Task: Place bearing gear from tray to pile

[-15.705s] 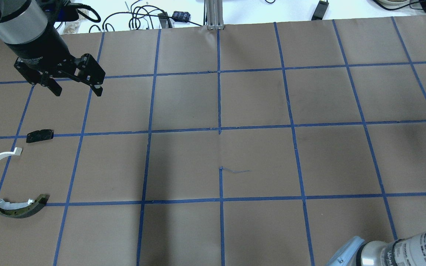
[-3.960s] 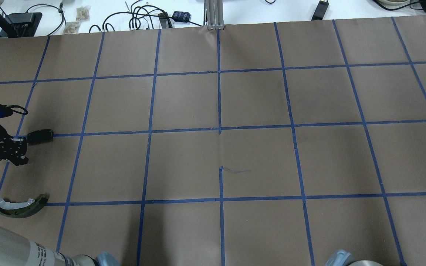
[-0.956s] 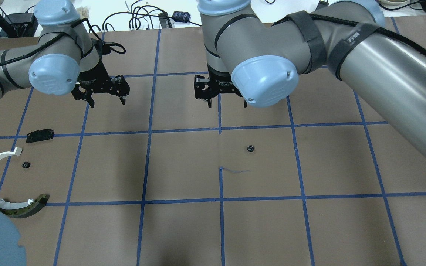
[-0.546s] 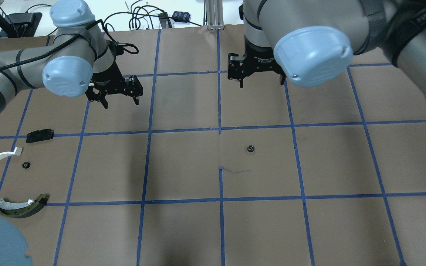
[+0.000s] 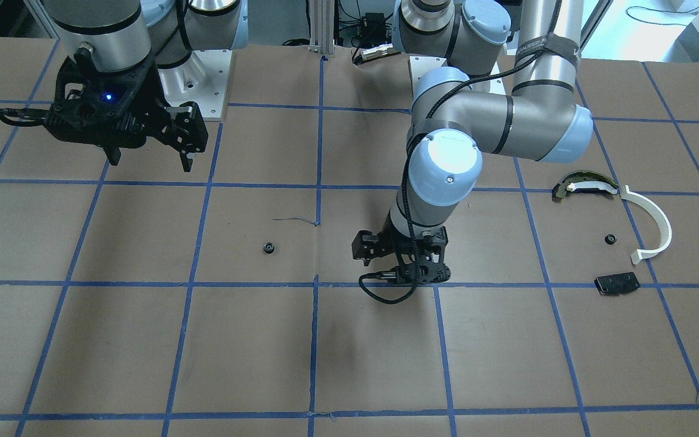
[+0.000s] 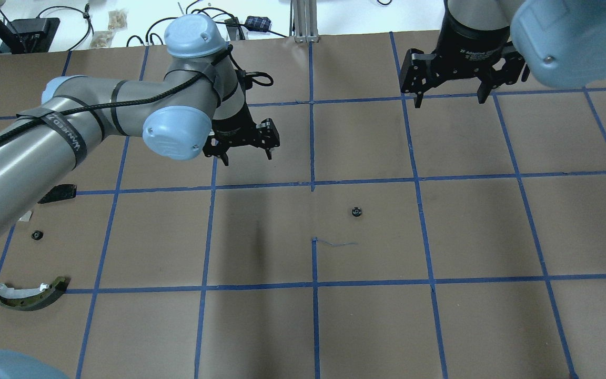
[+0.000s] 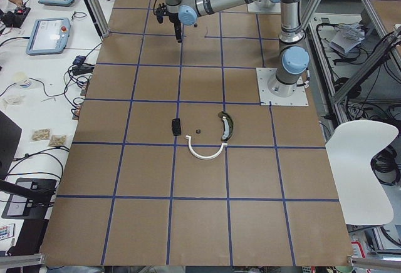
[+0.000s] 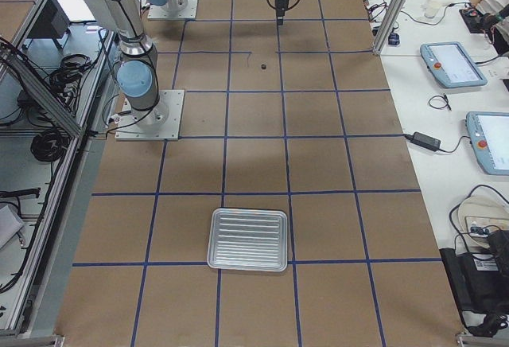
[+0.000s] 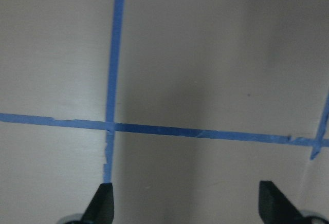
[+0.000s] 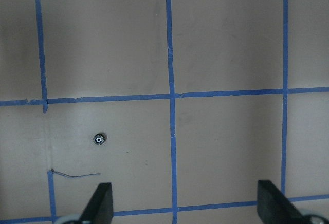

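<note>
A small black bearing gear (image 6: 356, 211) (image 5: 269, 247) (image 10: 99, 140) lies alone on the brown paper near mid-table. Another small gear (image 6: 36, 235) (image 5: 610, 238) sits in the pile, between the black plate (image 5: 616, 283), the white half-ring (image 5: 653, 224) and the olive shoe-like piece (image 6: 29, 295). My left gripper (image 6: 248, 158) (image 9: 187, 203) hovers open and empty, beyond and left of the lone gear. My right gripper (image 6: 450, 100) (image 10: 185, 203) is open and empty, high over the far right squares. The silver tray (image 8: 248, 239) stands at the robot's right end and looks bare.
Blue tape lines (image 6: 312, 184) divide the brown paper into squares. Cables and small boxes (image 6: 213, 23) lie beyond the far edge. My left arm's grey forearm (image 6: 45, 142) stretches over part of the pile and hides most of the half-ring in the overhead view.
My left gripper has swung right, toward the table's middle. The right gripper has moved right and farther away. Both gears lie where they were.
</note>
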You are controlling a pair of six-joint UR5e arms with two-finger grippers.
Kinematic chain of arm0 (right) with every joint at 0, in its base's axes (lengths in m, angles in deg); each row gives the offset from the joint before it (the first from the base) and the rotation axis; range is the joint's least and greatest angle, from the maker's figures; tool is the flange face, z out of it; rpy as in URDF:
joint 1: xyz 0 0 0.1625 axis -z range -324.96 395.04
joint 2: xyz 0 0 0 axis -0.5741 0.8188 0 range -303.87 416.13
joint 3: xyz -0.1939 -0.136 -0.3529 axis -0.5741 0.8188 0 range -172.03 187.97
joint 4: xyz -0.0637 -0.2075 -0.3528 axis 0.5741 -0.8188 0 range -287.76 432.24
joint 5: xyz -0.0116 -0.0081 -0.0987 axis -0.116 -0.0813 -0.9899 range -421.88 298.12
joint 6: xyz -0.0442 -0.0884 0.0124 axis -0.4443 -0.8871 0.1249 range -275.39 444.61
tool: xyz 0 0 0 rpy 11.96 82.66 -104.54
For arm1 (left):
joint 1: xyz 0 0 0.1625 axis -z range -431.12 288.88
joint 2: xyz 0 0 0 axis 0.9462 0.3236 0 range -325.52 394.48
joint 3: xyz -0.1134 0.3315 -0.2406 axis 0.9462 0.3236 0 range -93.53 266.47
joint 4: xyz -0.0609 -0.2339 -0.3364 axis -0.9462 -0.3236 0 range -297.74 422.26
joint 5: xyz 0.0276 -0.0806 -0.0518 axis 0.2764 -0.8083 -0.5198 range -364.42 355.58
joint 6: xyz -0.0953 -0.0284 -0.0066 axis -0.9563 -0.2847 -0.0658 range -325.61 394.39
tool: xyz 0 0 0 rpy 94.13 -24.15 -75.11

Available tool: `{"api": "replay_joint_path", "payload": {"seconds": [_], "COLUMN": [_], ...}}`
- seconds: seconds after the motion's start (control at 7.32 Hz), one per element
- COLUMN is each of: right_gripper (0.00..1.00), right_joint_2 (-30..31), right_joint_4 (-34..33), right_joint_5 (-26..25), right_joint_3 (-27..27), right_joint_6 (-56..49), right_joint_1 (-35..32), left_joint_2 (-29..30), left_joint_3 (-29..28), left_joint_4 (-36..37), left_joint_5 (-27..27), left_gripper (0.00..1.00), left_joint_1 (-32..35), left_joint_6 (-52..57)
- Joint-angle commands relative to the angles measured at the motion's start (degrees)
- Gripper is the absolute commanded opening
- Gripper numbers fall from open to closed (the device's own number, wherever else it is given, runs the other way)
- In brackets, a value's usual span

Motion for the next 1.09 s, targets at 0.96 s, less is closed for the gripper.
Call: {"api": "replay_joint_path", "payload": {"seconds": [0.96], "right_gripper": [1.0], "right_joint_2": [3.3], "right_joint_4": [-8.2], "right_joint_5": [4.5], "right_joint_3": [-6.2], "right_joint_6": [-7.7], "right_joint_1": [4.7], "left_joint_2": [11.0], "left_joint_3": [0.2], "left_joint_4": [16.7], "left_joint_5": [-0.9], "left_gripper": [1.0], "left_joint_1": [19.0], "left_joint_6": [-9.1]}}
